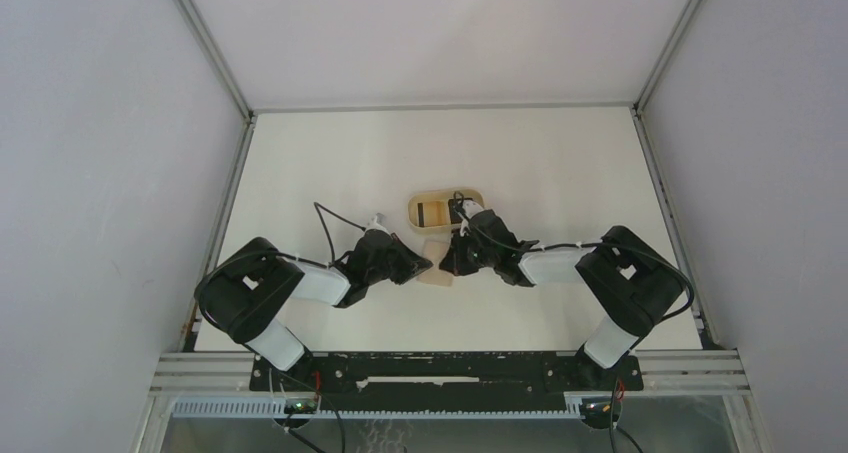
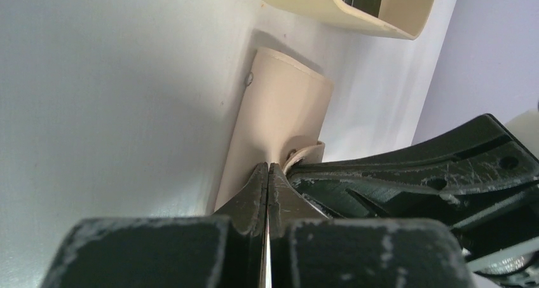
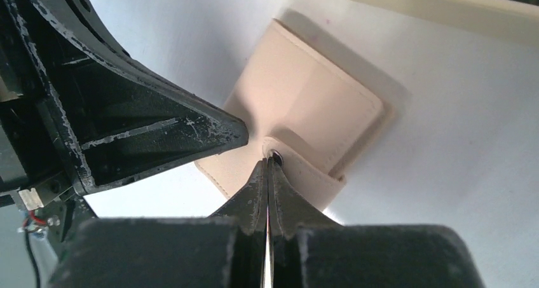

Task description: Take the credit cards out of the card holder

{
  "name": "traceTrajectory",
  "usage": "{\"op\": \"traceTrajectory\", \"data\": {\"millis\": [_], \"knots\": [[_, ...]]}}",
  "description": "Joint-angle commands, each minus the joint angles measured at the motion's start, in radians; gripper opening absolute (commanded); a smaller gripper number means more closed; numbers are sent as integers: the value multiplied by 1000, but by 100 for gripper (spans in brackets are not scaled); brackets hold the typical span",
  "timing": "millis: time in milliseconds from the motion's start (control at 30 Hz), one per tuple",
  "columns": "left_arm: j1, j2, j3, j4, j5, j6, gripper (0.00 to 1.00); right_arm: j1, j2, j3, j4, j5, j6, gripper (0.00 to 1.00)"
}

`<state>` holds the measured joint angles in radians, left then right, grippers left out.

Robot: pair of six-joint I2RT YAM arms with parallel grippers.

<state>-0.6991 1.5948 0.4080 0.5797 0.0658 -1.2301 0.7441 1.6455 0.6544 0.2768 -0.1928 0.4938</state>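
Unsnapping card holder (image 3: 305, 103): right gripper (image 3: 267, 163) jaws pressed together, tips touching closing tab (image 3: 311, 173); left gripper (image 2: 267, 167) same, holder just ahead. Next, likely: pry tab up.

The white table (image 1: 330, 163) carries a closed beige wallet (image 1: 437, 276) about midway between its side edges, and a tan oval tray (image 1: 440, 192) just behind it, toward the far edge.

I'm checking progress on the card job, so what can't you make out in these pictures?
Inside of the card holder: folded, its cover hides any cards, every view.
Tray contents: too small from the top, cut off by the edge in left wrist view.
Whether the right gripper or left gripper pinches the tab: tips cover it.
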Motion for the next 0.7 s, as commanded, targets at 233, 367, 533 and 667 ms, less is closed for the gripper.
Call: {"op": "traceTrajectory", "data": {"millis": [233, 367, 533, 667], "knots": [[12, 13, 9, -150, -63, 58, 0, -167, 81, -59, 148, -213, 124, 0], [11, 14, 9, -152, -63, 60, 0, -169, 92, -59, 191, -257, 145, 0], [11, 19, 12, -153, -63, 60, 0, -170, 96, -59, 242, -339, 154, 0], [11, 19, 13, -154, -63, 59, 0, -164, 68, -59, 265, -412, 147, 0]]}}
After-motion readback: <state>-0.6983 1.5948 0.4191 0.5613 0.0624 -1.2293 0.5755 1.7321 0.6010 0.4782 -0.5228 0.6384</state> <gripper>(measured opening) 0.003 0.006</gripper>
